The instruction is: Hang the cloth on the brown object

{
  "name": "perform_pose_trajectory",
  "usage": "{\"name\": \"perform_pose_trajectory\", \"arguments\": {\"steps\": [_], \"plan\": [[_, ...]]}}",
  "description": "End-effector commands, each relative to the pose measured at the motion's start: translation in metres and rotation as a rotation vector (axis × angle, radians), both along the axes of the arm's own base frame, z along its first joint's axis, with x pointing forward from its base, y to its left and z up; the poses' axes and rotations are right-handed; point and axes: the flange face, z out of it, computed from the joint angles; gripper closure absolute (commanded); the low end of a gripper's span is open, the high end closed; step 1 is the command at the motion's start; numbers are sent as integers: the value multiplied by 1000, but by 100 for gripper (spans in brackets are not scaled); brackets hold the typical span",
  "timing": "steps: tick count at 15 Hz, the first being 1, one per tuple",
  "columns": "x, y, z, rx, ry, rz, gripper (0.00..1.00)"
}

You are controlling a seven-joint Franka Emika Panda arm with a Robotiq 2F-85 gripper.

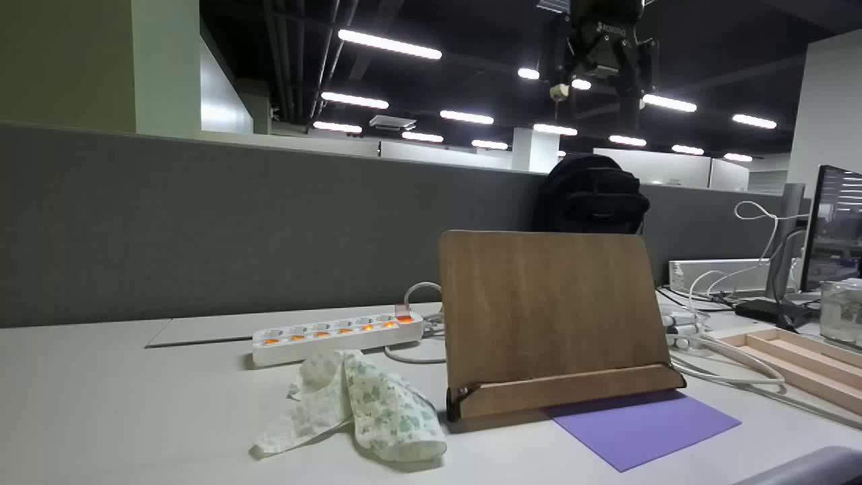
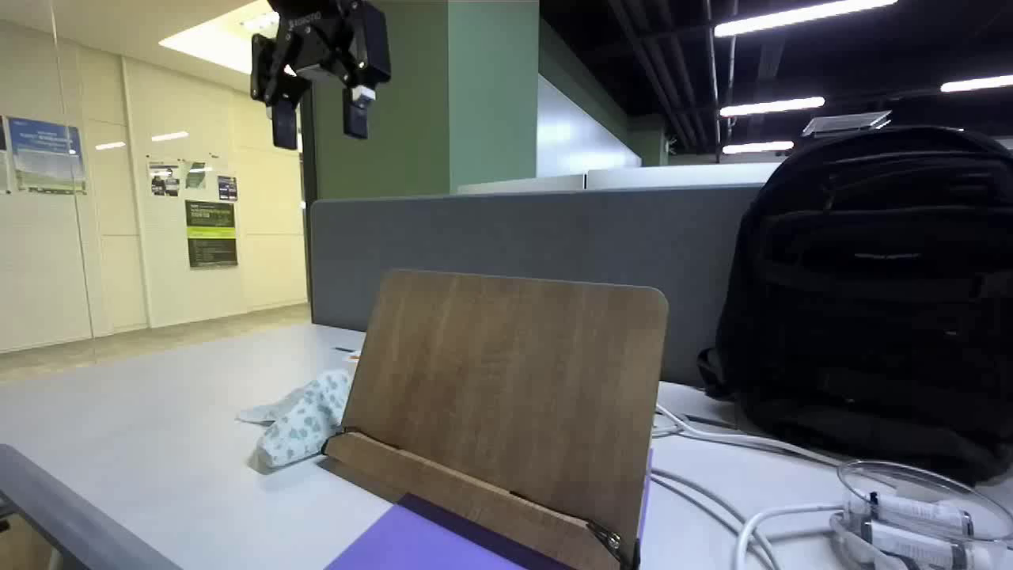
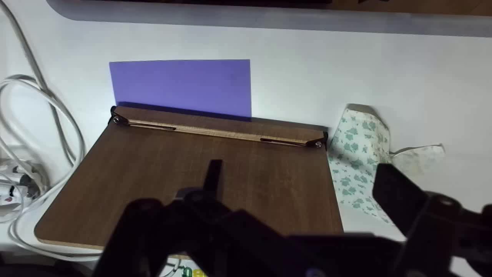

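Cloth of thin white fabric with green leaf print (image 1: 394,412) lies crumpled on the smooth white tabletop (image 1: 135,404), just beside one end of the brown wooden board stand (image 1: 552,303); whether it touches the stand's foot is hard to tell. The black two-fingered gripper (image 2: 320,123) hangs high above, fingers wide apart and nothing between them. Picking up looks like the step in hand: best to come straight down over the raised fold, pinch a good bunch of fabric, then lift well above the board's top edge before draping. The descent should miss the board's side edge and the long white plastic power strip (image 1: 337,338), which in an exterior view sits just behind the cloth. Away from the stand the tabletop runs on, so that side offers more room.
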Motion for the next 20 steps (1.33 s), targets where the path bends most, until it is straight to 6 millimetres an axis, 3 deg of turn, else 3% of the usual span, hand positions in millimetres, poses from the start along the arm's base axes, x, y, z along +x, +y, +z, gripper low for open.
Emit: {"name": "perform_pose_trajectory", "arguments": {"steps": [1, 9, 14, 20], "plan": [[0, 0, 0, 0, 1, 0, 0], [0, 0, 0, 0, 1, 0, 0], [11, 27, -40, -25, 70, 47, 0], [29, 89, -111, -74, 126, 160, 0]]}}
